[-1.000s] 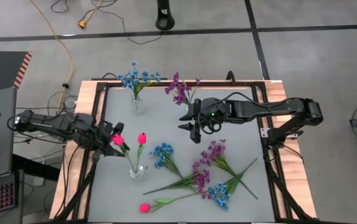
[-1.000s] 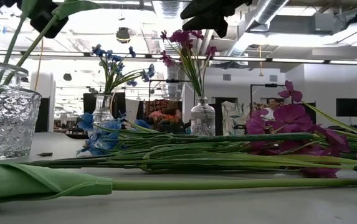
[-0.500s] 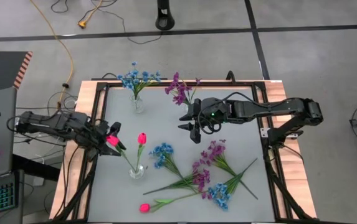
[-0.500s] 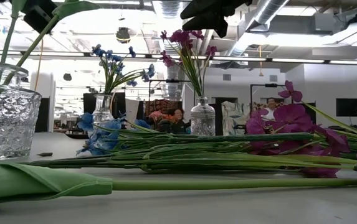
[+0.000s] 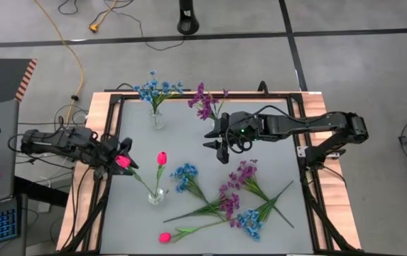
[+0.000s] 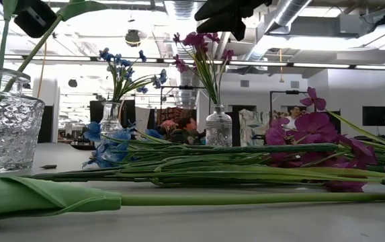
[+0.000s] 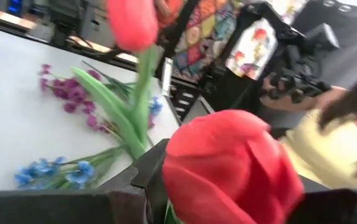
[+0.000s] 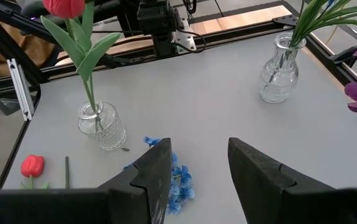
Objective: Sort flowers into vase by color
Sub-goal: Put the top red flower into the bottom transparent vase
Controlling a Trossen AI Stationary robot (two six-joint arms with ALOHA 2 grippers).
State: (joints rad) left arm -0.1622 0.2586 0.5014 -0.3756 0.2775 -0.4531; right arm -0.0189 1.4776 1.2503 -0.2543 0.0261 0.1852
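A glass vase (image 5: 155, 195) near the table's left side holds an upright pink-red tulip (image 5: 162, 158). My left gripper (image 5: 116, 161) is part open around a second tulip (image 5: 123, 162), whose stalk (image 5: 140, 179) slants down into that vase. In the left wrist view its bud (image 7: 228, 168) fills the space between my fingers. A vase of blue blooms (image 5: 157, 117) and a vase of purple blooms (image 5: 214, 117) stand at the far side. My right gripper (image 5: 217, 146) hovers open and empty near the purple vase, above the table (image 8: 197, 168). My left gripper has the second tulip's bud between its part-open fingers; the bud itself hides the place of contact. The fingers come roughly level from the table's left side. The stalk leans toward the left edge, its lower end in the vase (image 6: 4, 121).
Loose flowers lie on the near right of the table: blue blooms (image 5: 184, 174), purple blooms (image 5: 244, 171), more purple (image 5: 228, 203) and blue (image 5: 249, 220), and a loose tulip (image 5: 165, 237). A person shows beyond the table in the left wrist view (image 7: 328, 143).
My left gripper has moved toward the table's left edge, the tulip's bud still between its part-open fingers. The bud has gone with it and the stalk now leans further left, while its lower end has stayed in the vase.
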